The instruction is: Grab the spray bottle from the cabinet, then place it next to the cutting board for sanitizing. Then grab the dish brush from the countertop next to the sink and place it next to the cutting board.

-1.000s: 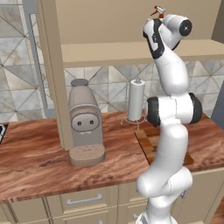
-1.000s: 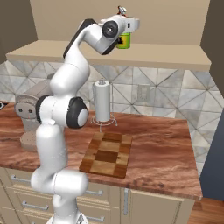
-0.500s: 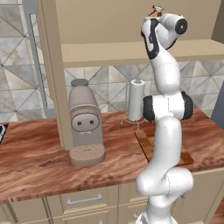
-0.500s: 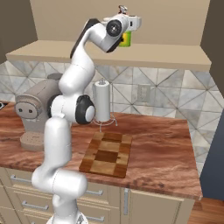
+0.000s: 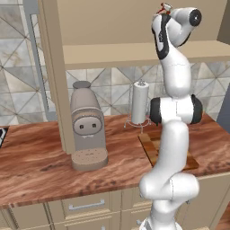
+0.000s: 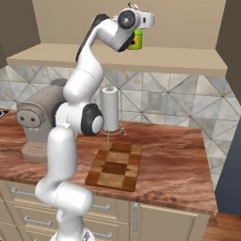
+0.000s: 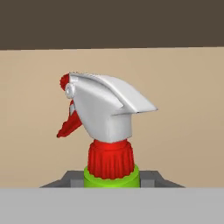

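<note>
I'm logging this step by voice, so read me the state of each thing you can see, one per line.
spray bottle: upright, at the cabinet shelf, held in the gripper
gripper: raised at shelf height; shut on the bottle
cabinet: open, shelf exposed
cutting board: flat on the countertop, nothing on it
paper-towel roll: upright on its stand
coffee machine: upright on the countertop
</note>
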Available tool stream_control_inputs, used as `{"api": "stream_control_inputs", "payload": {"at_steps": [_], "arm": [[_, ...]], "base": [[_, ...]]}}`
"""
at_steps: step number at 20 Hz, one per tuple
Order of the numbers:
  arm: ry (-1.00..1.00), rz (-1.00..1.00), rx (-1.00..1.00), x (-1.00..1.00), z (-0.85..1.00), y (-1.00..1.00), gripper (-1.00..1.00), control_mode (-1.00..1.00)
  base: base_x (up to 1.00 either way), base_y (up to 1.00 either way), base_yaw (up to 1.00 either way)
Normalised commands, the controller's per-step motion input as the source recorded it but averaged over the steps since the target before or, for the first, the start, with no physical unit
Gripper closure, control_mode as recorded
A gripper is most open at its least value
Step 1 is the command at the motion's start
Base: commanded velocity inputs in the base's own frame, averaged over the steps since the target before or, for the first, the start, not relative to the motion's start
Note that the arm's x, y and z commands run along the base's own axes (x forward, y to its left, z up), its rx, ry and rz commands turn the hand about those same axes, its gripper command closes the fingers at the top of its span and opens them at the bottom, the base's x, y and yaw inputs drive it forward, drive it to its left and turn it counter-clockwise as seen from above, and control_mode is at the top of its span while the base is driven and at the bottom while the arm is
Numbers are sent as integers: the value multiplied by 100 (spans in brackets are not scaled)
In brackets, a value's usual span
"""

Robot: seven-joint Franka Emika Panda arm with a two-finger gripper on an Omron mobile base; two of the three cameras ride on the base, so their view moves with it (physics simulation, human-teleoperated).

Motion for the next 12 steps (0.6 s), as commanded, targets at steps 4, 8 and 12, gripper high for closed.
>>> {"api": "stream_control_inputs", "payload": {"at_steps": [4,8,12], "arm": [[8,0,4,-74,0,-1,100,-100],[7,0,4,-99,-1,-1,100,-100],[2,0,3,-100,-19,0,100,-100]], "base": [[0,0,0],[0,0,0],[0,0,0]]}}
